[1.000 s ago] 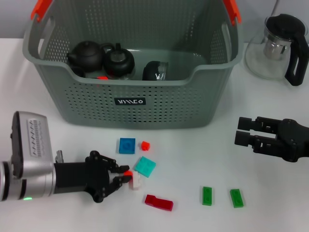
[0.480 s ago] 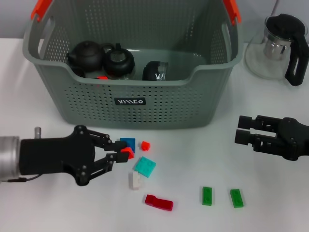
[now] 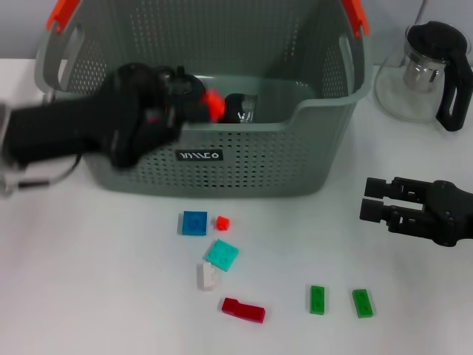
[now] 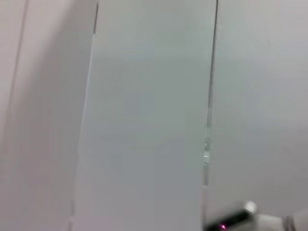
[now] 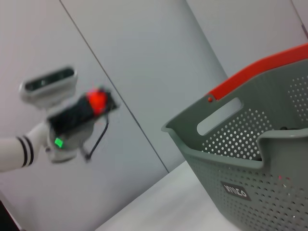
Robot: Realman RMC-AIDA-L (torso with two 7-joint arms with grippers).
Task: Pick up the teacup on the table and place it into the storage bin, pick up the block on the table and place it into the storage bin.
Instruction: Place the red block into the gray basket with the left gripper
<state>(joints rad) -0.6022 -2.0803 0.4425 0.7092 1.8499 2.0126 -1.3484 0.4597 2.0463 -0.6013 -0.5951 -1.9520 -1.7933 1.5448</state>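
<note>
Raised, left hand (image 3: pixel 203 103) holds red block (image 3: pixel 213 103) in front of storage bin (image 3: pixel 244 159), label seemingly "JIJIKO".

Pale seamed wall panels (image 4: pixel 149 96); white table (image 3: pixel 414 296)

The bin (image 3: pixel 244 159), a grey-green perforated basket with orange-red handle ends, is standing upright on the counter (image 3: pixel 89 296). A small red block (image 3: pixel 213 103), pinched in the left hand (image 3: pixel 199 107), is hanging in front of the bin. A dark teacup (image 3: pixel 238 108) is lying inside the bin.
</note>
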